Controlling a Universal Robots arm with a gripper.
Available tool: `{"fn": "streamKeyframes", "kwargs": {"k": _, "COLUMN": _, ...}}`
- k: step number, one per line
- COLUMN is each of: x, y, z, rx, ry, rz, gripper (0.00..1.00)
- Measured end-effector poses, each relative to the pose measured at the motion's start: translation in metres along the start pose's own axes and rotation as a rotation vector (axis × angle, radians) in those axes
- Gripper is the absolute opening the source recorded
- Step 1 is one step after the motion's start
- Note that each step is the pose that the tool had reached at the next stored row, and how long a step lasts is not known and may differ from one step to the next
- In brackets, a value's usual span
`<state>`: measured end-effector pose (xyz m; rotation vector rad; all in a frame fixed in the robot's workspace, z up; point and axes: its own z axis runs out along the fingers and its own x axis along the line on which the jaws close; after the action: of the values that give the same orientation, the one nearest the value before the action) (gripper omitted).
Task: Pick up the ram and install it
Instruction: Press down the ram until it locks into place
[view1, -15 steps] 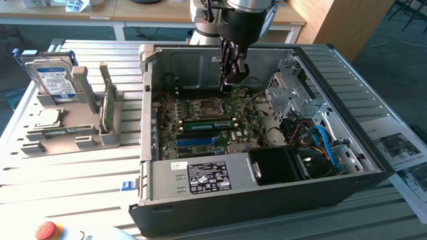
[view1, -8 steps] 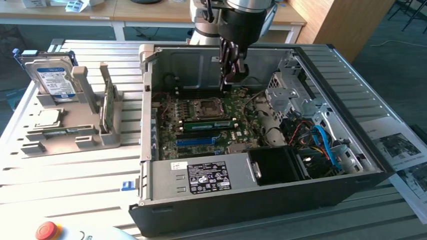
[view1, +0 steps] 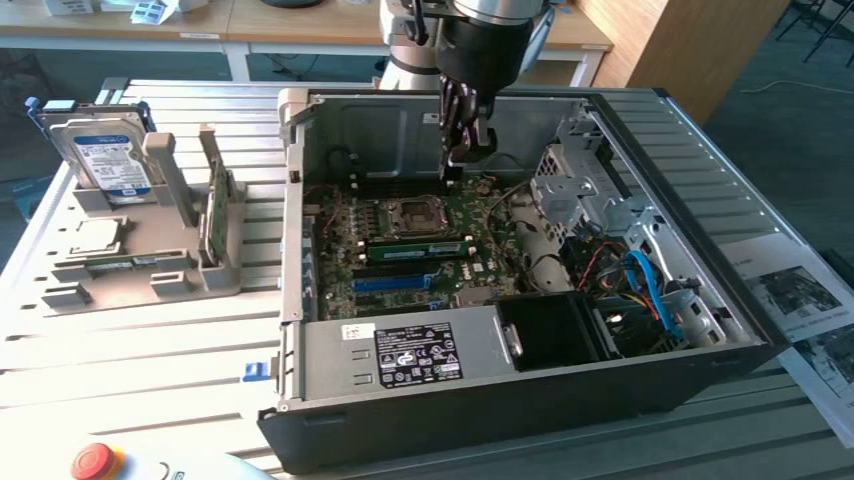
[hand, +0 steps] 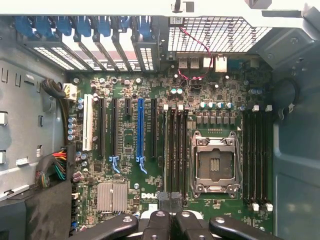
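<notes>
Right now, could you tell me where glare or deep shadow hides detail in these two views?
Exterior view: window light washes out the slatted table, and the case's front corner by the blue cables sits in shadow. Wrist view: the motherboard is evenly lit; the rear vents glow bright.

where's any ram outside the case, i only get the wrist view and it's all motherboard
observer: a slim green stick, likely ram, lies flat on the grey fixture, to the exterior view's left of the case.
operator: what else is on that fixture
observer: a hard drive stands upright at its far end.
operator: where's the gripper in the case
observer: the gripper hangs over the board, by the ends of the ram slots.
</notes>
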<state>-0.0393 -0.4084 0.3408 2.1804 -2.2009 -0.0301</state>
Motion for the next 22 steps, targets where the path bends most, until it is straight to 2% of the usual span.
{"fn": "streamKeyframes", "kwargs": {"k": 14, "x": 0.0, "y": -0.0003, "z": 0.0, "rx": -0.0001, "ry": 0.0001, "rz": 0.0, "gripper": 0.1}}
{"fn": "streamKeyframes", "kwargs": {"k": 22, "x": 0.0033, "y": -0.0089, "z": -0.0004, "rx": 0.0, "ry": 0.0001, "rz": 0.0, "gripper": 0.1}}
